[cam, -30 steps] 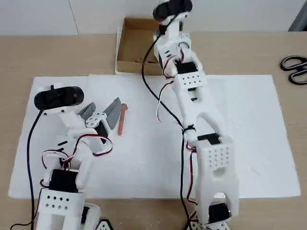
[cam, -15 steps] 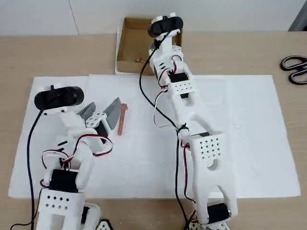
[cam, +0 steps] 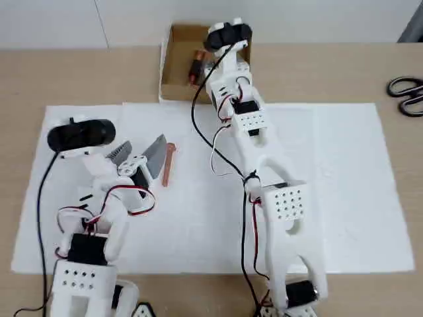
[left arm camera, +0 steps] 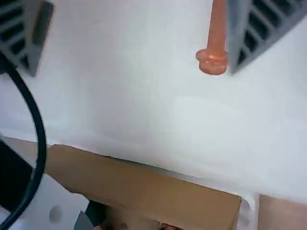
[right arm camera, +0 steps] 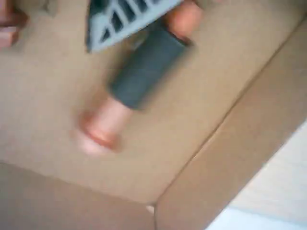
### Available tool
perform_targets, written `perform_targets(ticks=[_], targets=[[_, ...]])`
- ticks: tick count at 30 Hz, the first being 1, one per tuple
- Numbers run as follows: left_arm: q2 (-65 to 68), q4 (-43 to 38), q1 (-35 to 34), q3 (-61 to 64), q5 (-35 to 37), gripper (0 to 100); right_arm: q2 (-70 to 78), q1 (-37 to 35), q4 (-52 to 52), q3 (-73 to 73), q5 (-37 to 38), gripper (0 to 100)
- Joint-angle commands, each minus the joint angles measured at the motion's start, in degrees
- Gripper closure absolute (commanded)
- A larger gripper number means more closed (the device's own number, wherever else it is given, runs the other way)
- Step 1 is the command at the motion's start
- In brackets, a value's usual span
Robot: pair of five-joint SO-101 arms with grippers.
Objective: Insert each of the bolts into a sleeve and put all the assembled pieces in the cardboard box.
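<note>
Bright, even light; soft shadows.

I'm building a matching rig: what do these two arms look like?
The left arm and right arm are white plastic with perforated panels, black servos, red, white and black wires, black wrist cameras. Their fingers are grey, slotted.

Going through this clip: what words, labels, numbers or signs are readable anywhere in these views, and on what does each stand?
None: no word, number, label or sign can be read on the cardboard box, the white sheet, the loose bolt or the scissors.
</note>
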Motion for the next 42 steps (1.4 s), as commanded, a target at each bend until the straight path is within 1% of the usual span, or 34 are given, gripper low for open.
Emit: perform_targets(ticks=[1, 7, 10, 13, 17, 19, 22, 26, 29, 31, 36, 39, 41, 42], targets=[[-1.2, -1.1, -0.2, -0.2, -0.3, 76, -3.1, 1.3, 0.1, -4.0, -0.3, 79.4], [-1.2, -1.0, -0.2, -0.9, -0.3, 76, -14.7, 5.4, 13.8, -4.0, -0.3, 79.4], [-1.2, 1.5, -0.2, -2.9, -0.3, 76, -20.7, 7.3, 21.8, -4.0, -0.4, 79.4], [-1.2, 7.9, -0.6, -8.0, -0.3, 76, -26.6, 9.4, 31.8, -4.0, -0.6, 79.4], [-1.2, 21.2, -1.0, -18.5, -0.3, 76, -37.2, 12.2, 45.8, -4.0, -0.6, 79.4], [-1.2, 26.8, -2.9, -23.3, -0.3, 76, -43.0, 13.3, 52.3, -4.0, -0.6, 79.4], [-1.2, 32.2, -8.2, -27.3, -0.3, 76, -50.9, 14.7, 61.4, -4.0, -0.6, 79.4], [-1.2, 33.6, -16.6, -28.2, -0.4, 76, -58.9, 16.1, 73.3, -4.0, -0.6, 79.4], [-1.2, 33.5, -21.2, -28.2, -0.4, 76, -63.6, 16.9, 81.6, -3.7, -0.6, 79.4], [-1.2, 33.8, -22.5, -28.4, -2.0, 76, -66.4, 16.9, 83.0, -3.6, -0.6, 79.4], [-1.3, 35.0, -22.9, -28.7, -9.4, 76, -76.1, 16.7, 83.1, -3.4, -0.4, 79.4], [-1.3, 41.1, -22.8, -32.7, -16.7, 76, -81.5, 16.9, 83.0, 1.4, -0.4, 79.4], [-1.3, 45.5, -22.6, -36.2, -20.0, 76, -85.2, 16.9, 83.1, 7.6, -0.3, 79.4], [-1.3, 46.5, -22.6, -37.8, -20.7, 76, -87.6, 16.9, 83.0, 11.1, -0.3, 79.4]])
